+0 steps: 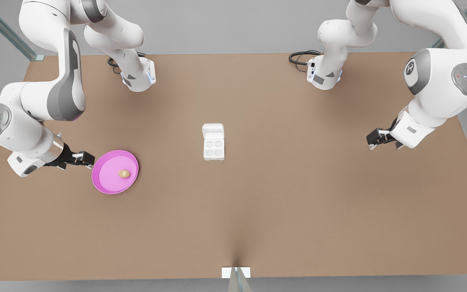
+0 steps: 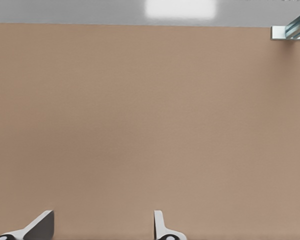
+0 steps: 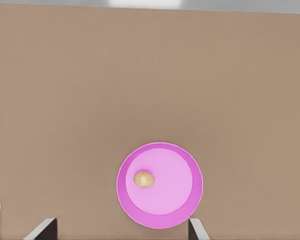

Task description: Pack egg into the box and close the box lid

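The tan-brown egg (image 1: 124,174) (image 3: 144,179) lies on a round pink plate (image 1: 108,184) (image 3: 175,200) at the front view's left. My right gripper (image 1: 86,158) (image 3: 121,222) hovers open just beside the plate's rim, apart from the egg. In the middle of the table stands the white box (image 1: 213,149) with its four cups empty. The box lid (image 1: 213,131) is folded back flat behind the cups. My left gripper (image 1: 373,140) (image 2: 101,222) waits open over bare table at the front view's right, holding nothing.
The brown table (image 1: 298,194) runs wide on all sides of the box. Both arm bases (image 1: 138,77) (image 1: 323,75) stand at the far edge. A small white bracket (image 1: 236,272) sits at the near edge.
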Robot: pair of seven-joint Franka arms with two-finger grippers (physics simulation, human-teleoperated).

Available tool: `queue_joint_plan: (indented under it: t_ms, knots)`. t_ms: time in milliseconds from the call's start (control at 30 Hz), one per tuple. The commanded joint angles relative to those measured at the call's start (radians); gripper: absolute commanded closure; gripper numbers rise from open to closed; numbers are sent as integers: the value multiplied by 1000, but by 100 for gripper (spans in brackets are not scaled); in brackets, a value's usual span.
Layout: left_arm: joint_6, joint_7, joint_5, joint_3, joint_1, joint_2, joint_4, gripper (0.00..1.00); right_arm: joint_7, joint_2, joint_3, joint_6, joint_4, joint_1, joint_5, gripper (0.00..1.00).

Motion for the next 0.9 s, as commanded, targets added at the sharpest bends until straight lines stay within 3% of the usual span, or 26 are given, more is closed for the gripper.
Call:
queue_joint_plan:
  t_ms: [0,67,133,200,367,633,867]
  knots:
    - [-1,-2,1,0,1,-1,0,0,-4,0,0,4,-1,-2,0,0]
    - [-1,-5,1,-5,1,-2,0,0,-190,-69,0,125,-193,-9,-16,0]
    - [-1,-5,1,-6,1,-2,0,0,-588,-55,-2,139,-261,-48,-20,0]
    - [-1,-7,1,-6,1,-2,0,0,-794,-40,-2,233,-365,-51,-29,0]
    - [-4,-7,1,-8,1,4,0,0,-1007,28,0,532,-578,-49,-29,0]
    - [-11,-5,1,-9,1,7,-2,0,-1147,172,3,624,-615,-44,-29,0]
    - [-18,-7,1,-15,1,5,-2,0,-1337,138,6,780,-719,-69,-29,0]
